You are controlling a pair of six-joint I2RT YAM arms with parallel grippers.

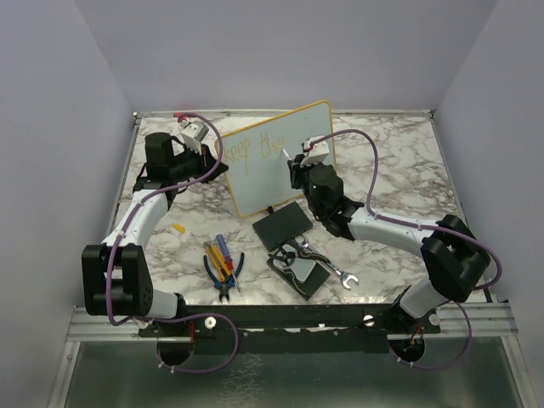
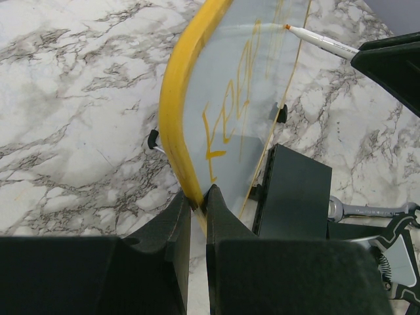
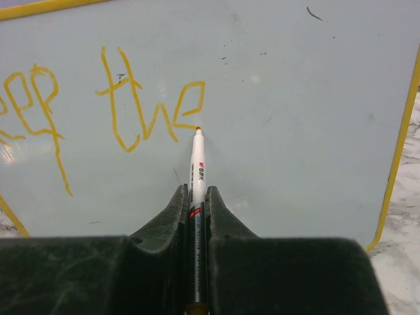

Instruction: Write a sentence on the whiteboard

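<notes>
The whiteboard [image 1: 276, 157] stands tilted on the marble table, yellow-framed. My left gripper [image 2: 198, 200] is shut on the whiteboard's yellow left edge [image 2: 176, 98]. My right gripper [image 3: 195, 193] is shut on a white marker [image 3: 197, 164] with an orange tip. The tip touches the board at the lower end of the last letter. The sentence [image 3: 147, 105] reads "keep the" in yellow-orange strokes, also visible as the sentence [image 1: 255, 146] from above. The marker [image 2: 325, 42] shows from the left wrist, its tip on the board face.
A flat black pad [image 1: 280, 226] lies in front of the board. Pliers and coloured screwdrivers [image 1: 223, 265] lie at the near left. A wrench [image 1: 327, 263] and a black clamp tool [image 1: 299, 270] sit near centre. A small yellow cap [image 1: 178, 227] lies at left.
</notes>
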